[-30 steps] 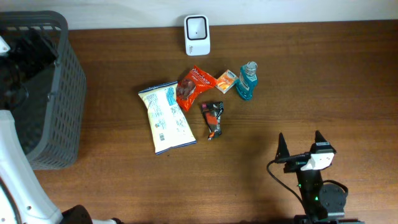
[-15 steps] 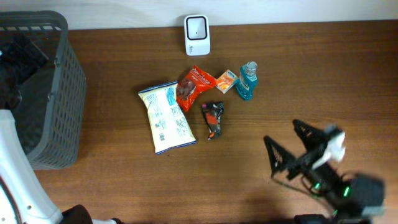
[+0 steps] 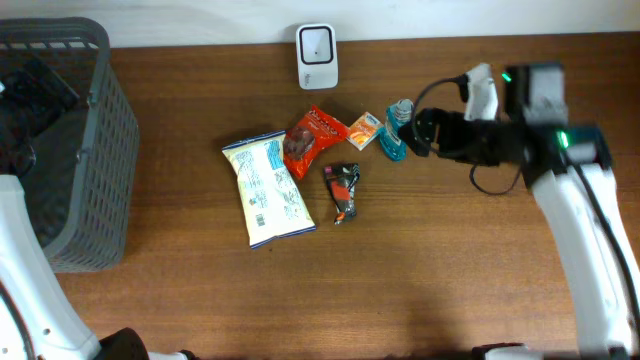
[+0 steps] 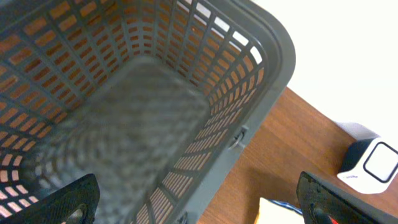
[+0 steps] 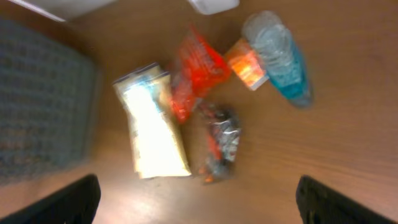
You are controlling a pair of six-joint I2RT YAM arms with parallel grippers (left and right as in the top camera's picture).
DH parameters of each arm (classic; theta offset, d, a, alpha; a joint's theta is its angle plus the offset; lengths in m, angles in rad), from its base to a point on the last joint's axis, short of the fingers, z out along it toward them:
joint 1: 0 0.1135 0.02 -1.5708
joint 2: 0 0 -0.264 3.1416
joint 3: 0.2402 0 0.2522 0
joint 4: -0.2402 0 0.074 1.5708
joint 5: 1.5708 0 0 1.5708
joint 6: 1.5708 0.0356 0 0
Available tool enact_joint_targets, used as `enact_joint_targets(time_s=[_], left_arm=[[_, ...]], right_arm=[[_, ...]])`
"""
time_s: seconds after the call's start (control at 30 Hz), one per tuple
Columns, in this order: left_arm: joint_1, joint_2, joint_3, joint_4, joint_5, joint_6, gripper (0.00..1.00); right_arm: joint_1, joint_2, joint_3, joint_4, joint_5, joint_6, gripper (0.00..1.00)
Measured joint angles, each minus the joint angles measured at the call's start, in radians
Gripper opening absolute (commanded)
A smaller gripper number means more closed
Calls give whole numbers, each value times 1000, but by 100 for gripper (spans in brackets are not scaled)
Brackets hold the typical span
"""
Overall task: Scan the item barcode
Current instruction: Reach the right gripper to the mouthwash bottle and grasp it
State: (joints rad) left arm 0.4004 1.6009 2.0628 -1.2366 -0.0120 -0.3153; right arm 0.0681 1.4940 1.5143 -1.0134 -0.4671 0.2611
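Right now my right gripper (image 3: 419, 131), jaws spread and empty, hovers just beside the blue mouthwash bottle (image 3: 398, 132) at the snack cluster's right edge; open tabletop (image 3: 420, 290) lies toward the near edge. My left gripper (image 4: 199, 200), equally spread, hangs over the basket (image 4: 273, 68).

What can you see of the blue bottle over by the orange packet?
The blue bottle is small and see-through, plastic by the look of it, with teal-blue liquid in the body and a pale, clear cap end pointing toward the far wall. Whether it stands or lies on the wooden table I cannot tell. The small orange packet sits right against it or nearly so. The right tool is open and close by, not gripping it. No label or barcode is readable.
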Motion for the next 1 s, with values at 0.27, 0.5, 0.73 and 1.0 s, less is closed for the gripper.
enact_joint_targets(time_s=[0.27, 0.5, 0.73, 1.0], left_arm=[[0, 0, 0, -1, 0, 0, 99], [0, 0, 0, -1, 0, 0, 99], [0, 0, 0, 0, 0, 0, 99], [0, 0, 0, 0, 0, 0, 99]], right_arm=[[175, 272, 330, -139, 451, 287, 86], [241, 434, 330, -26, 655, 545, 81], [252, 475, 330, 58, 756, 581, 68], [266, 554, 330, 85, 826, 581, 64]])
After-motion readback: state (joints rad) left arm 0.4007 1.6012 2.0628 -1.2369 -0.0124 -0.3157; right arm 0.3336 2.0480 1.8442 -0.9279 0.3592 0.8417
